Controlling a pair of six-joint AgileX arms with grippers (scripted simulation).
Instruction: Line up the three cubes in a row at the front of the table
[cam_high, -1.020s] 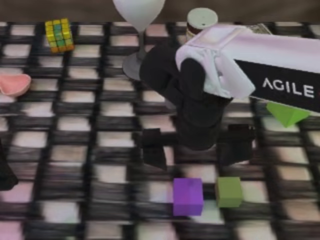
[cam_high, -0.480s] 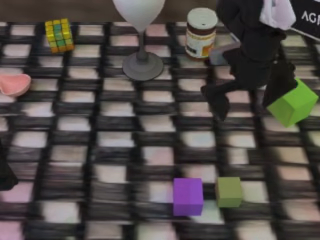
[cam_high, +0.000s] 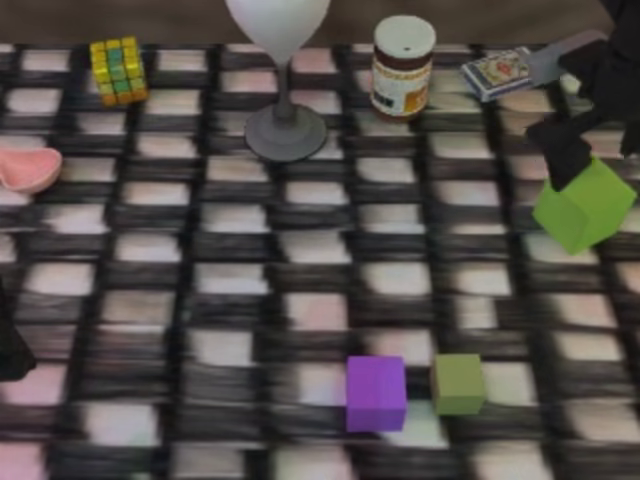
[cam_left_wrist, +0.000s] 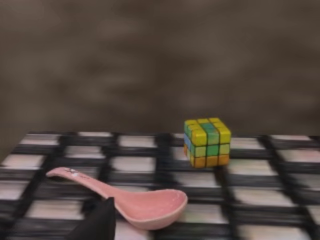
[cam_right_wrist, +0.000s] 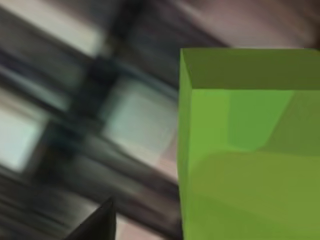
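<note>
**Reader:** Cubes first, from the top view: where are they?

**Describer:** On the checked counter, the purple cube and the olive-green cube sit side by side near the front edge, a narrow gap between them. The lime-green cube lies well apart, by the right edge, turned at an angle. The right pincer is over it, one dark finger at the cube's back-left corner; whether it is open or closed cannot be told. The left arm is only a dark shape at the left edge.

**Reader:** Anything else?

**Describer:** Along the back: a puzzle cube, a wine glass, a jar and a card box. A pink spoon lies at the left.

**Reader:** And the left wrist view?

**Describer:** The pink spoon and puzzle cube, one dark fingertip low down; the left pincer's state cannot be told.

**Reader:** The right wrist view?

**Describer:** The lime-green cube fills much of it, very close.
</note>
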